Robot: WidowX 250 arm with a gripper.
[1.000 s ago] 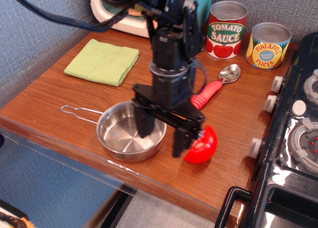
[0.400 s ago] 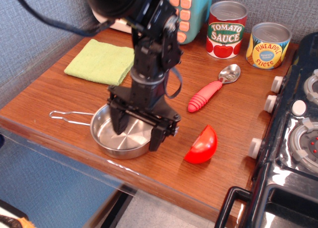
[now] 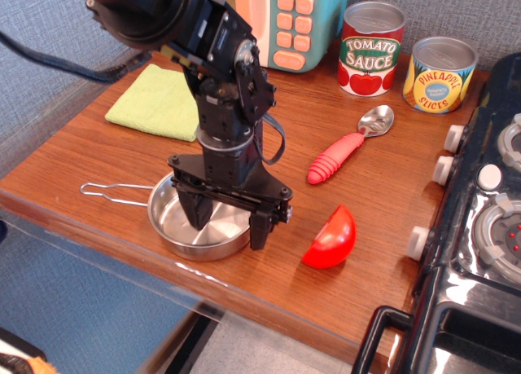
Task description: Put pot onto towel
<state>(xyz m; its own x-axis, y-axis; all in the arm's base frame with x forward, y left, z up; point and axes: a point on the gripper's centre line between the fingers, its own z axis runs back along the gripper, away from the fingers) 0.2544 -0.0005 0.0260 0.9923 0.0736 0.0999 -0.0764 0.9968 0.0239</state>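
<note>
The pot (image 3: 189,231), a small shiny steel pan, sits near the table's front edge. Its wire handle (image 3: 114,194) points left. My gripper (image 3: 229,224) is open and lowered over the pot's right side. One finger (image 3: 198,215) is inside the bowl and the other finger (image 3: 259,231) is just outside the right rim. The light green towel (image 3: 153,103) lies flat at the back left, partly hidden by my arm, well apart from the pot.
A red half-round piece (image 3: 332,239) lies right of the pot. A spoon with a red handle (image 3: 345,150) lies behind it. A tomato sauce can (image 3: 372,48), a pineapple can (image 3: 440,74) and a teal toy appliance (image 3: 285,24) stand at the back. A black stove (image 3: 488,227) borders the right.
My gripper moved left and down, from straddling the pot's far right side to having one finger deep in the bowl. The pot slid a little left towards the table's front corner.
</note>
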